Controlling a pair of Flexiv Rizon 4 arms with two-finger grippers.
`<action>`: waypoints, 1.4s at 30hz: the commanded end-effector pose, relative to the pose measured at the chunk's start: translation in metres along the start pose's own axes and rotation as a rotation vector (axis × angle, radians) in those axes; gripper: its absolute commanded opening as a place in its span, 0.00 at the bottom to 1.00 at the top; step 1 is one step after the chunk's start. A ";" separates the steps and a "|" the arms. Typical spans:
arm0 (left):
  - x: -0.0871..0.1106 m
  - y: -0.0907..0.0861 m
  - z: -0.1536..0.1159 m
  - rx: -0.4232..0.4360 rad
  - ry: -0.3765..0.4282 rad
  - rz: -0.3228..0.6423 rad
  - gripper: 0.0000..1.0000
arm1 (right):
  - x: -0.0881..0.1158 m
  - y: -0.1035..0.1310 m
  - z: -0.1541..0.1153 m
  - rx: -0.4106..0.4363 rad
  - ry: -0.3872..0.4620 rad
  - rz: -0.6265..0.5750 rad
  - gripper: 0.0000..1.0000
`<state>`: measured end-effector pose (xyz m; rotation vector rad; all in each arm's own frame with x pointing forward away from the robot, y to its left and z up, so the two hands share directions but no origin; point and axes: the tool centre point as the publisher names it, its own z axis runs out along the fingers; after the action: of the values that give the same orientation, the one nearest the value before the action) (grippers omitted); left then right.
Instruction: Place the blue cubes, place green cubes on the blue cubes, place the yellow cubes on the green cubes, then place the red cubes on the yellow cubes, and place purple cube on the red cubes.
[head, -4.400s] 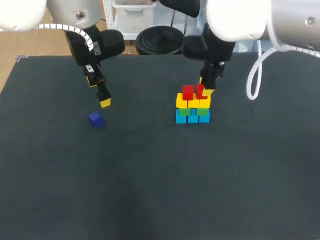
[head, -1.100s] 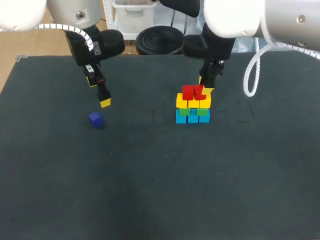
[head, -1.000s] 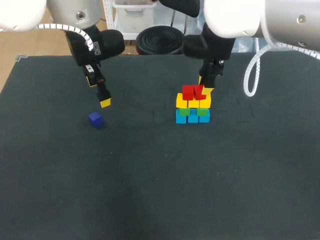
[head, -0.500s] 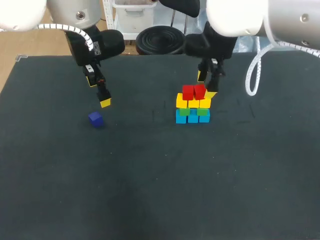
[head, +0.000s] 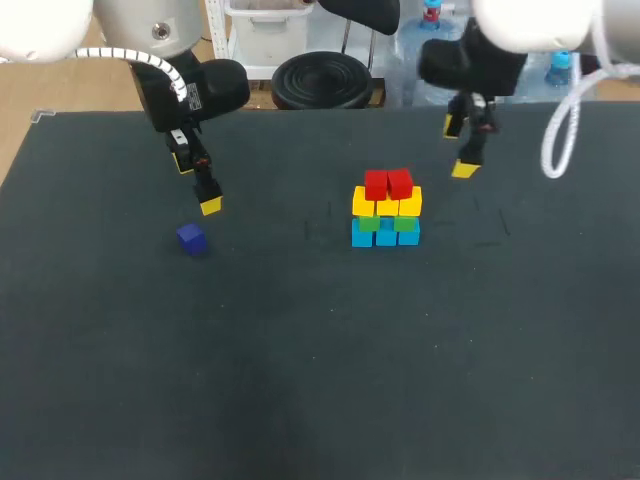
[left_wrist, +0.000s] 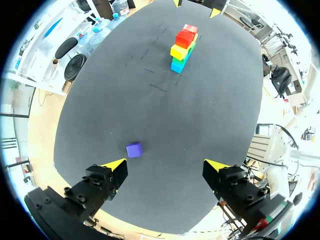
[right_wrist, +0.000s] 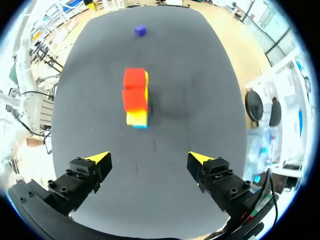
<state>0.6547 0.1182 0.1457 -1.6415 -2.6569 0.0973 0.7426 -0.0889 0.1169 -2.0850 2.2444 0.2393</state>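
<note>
Cube stack (head: 386, 210) stands on the table (head: 300, 380), a little right of centre and toward the far edge. Surface: dark matte mat over the whole top, with a few faint marks near the stack.

Layers, bottom up:
- blue cubes (head: 386, 238) in a row on the mat
- green cubes (head: 369, 224) on the blue
- yellow cubes (head: 386, 205) across the green
- two red cubes (head: 387, 184) side by side on top, touching each other

In the head view the middle of the green row reads bluish. Whether a green cube sits there cannot be told.

The right wrist view looks down on the cube stack (right_wrist: 135, 100). The red cubes (right_wrist: 135, 90) cover most of it, with a yellow and a blue edge showing on the side nearer the gripper.

Purple cube (head: 191, 238) lies alone on the left half of the mat, well apart from the stack, touching nothing.

Left gripper (head: 197, 185) hangs above the mat near the purple cube, on its far side, not touching it. Its fingers are spread wide with nothing between them. In the left wrist view the purple cube (left_wrist: 134, 149) lies ahead of the left gripper (left_wrist: 166, 165), nearer one finger, with the stack (left_wrist: 182, 45) far ahead.

Right gripper (head: 459, 147) is raised to the right of and behind the stack, clear of it. In the right wrist view the right gripper (right_wrist: 150, 158) has its fingers apart and holds nothing, with the purple cube (right_wrist: 140, 31) far beyond the stack.
</note>
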 end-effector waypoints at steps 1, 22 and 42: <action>-0.001 0.001 0.000 0.002 0.004 -0.001 1.00 | 0.024 0.008 -0.010 0.079 -0.002 0.035 1.00; 0.004 0.001 0.003 0.013 0.003 -0.043 1.00 | 0.086 0.004 -0.007 0.091 0.006 0.188 1.00; 0.039 0.000 0.024 -0.182 0.045 -0.226 1.00 | 0.089 0.006 -0.013 0.094 0.007 0.191 1.00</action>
<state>0.6390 0.1508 0.1197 -1.3536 -2.8578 -0.1597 0.7369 -0.1754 0.1151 -1.8414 2.4167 0.1417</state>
